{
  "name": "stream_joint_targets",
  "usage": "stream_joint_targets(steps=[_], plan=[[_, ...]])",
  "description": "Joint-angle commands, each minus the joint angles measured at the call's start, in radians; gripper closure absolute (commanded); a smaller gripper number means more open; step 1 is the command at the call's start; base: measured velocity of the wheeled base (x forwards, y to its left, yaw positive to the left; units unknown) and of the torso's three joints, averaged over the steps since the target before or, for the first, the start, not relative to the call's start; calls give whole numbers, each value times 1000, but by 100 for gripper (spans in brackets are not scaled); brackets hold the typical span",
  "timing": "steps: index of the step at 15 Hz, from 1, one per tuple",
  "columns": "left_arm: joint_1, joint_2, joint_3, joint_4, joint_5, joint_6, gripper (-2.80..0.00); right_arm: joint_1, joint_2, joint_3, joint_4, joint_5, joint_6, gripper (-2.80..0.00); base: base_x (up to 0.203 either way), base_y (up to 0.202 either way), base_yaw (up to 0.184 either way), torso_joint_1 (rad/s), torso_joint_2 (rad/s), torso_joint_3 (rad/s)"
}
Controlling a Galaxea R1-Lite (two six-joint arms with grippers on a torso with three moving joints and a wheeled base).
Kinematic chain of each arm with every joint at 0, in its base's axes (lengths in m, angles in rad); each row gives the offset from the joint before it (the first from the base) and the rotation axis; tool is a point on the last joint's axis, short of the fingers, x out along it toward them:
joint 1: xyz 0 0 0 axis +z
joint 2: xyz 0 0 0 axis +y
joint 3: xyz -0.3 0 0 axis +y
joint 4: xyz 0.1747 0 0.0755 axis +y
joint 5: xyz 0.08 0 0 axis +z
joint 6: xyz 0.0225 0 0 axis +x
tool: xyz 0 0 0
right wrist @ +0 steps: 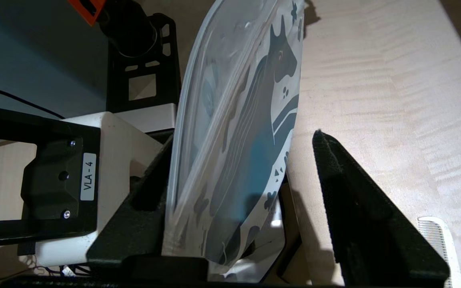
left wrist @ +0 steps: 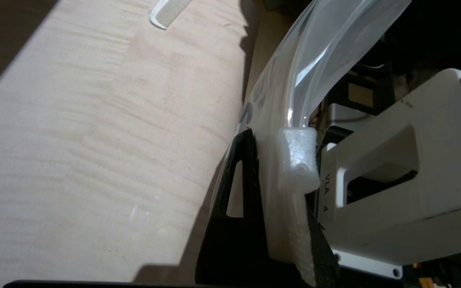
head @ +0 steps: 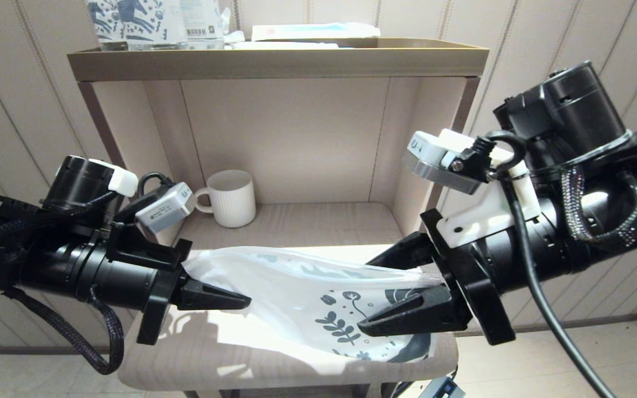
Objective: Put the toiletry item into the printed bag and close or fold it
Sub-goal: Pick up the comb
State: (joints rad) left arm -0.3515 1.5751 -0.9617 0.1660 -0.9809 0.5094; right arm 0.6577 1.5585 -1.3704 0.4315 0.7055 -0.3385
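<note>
The printed bag (head: pixel 296 282) hangs stretched between my two grippers above the shelf board, its dark blue leaf print toward the right. My left gripper (head: pixel 235 298) is shut on the bag's plain end (left wrist: pixel 322 44). My right gripper (head: pixel 371 296) stands open around the printed end (right wrist: pixel 246 120), which leans against one finger (right wrist: pixel 150 188), well apart from the other. The toiletry item, a slim cream-white comb (left wrist: pixel 170 12), lies flat on the board outside the bag, and it shows beside my right gripper's finger (right wrist: pixel 440 244). The head view does not show it.
A white ribbed mug (head: pixel 231 198) stands at the back left of the shelf board (head: pixel 307 221). Side walls close in the shelf on both sides. The tray on top (head: pixel 274 58) holds horse-printed packs (head: pixel 130 19) and a white-and-blue packet (head: pixel 313 30).
</note>
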Motion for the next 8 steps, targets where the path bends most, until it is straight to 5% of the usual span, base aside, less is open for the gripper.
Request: stream_joint_targets(steps=[1,8], plan=[[0,-1,3,1,-5,5,0,0,0,1,3,3,-2,-280,0,0,0,0,0,0],[5,27,-8,-3,2,6,0,-70,-68,9,12,5,7,-280,0,0,0,0,0,0]])
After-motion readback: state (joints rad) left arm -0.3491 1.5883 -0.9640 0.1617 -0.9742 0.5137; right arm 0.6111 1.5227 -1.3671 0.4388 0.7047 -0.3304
